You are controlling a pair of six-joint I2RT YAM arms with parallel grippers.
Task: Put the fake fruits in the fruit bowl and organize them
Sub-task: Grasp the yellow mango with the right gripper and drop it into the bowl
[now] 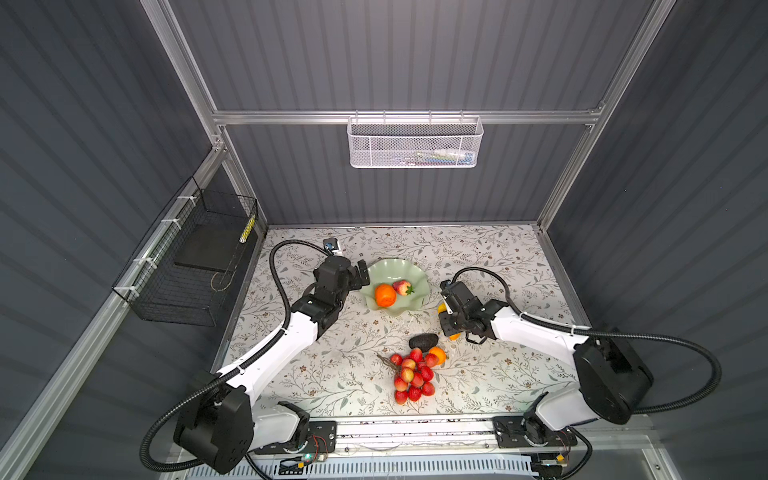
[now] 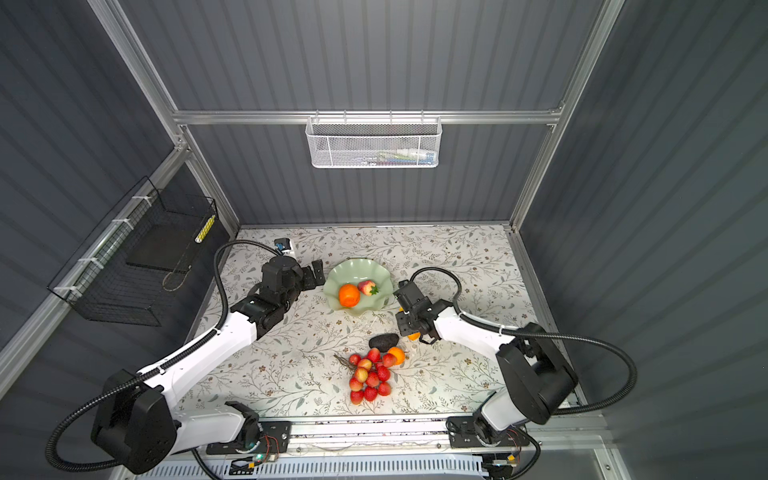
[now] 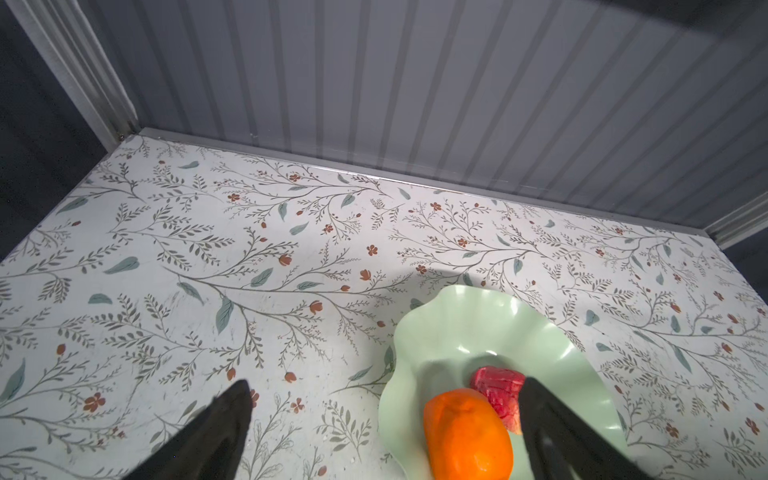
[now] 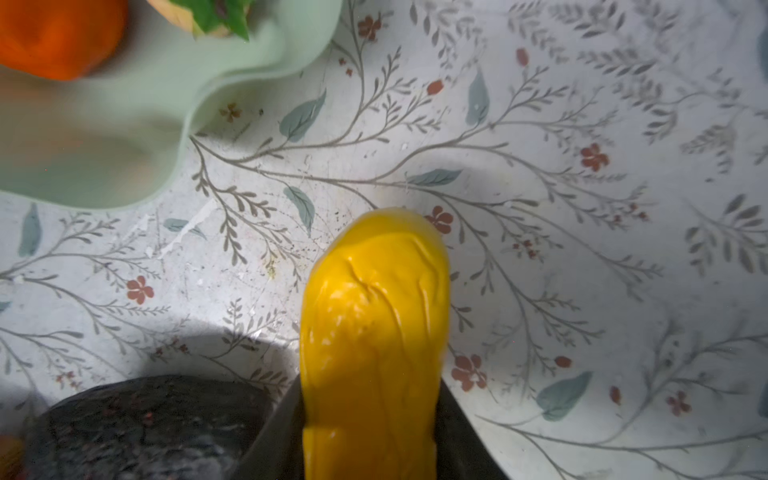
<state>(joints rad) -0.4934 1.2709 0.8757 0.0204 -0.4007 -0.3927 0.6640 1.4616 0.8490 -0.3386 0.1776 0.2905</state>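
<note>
Got the yellow cob-like piece (image 4: 374, 316) clamped in the right gripper (image 4: 368, 424) just right of the fruit bowl (image 1: 395, 270), with the left gripper (image 1: 362, 276) gaping at its left rim: looks light, soft, glossy-slick, best pinched mid-length, creases plain from the right wrist, a mere sliver in both top views.

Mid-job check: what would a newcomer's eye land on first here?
The bunch of small red berries sprawls mid-table, toward the front. Behind it, the mint-green fruit bowl holds the big orange and the red strawberry. The right gripper is shut on the yellow cob-like piece beside the bowl.
</note>
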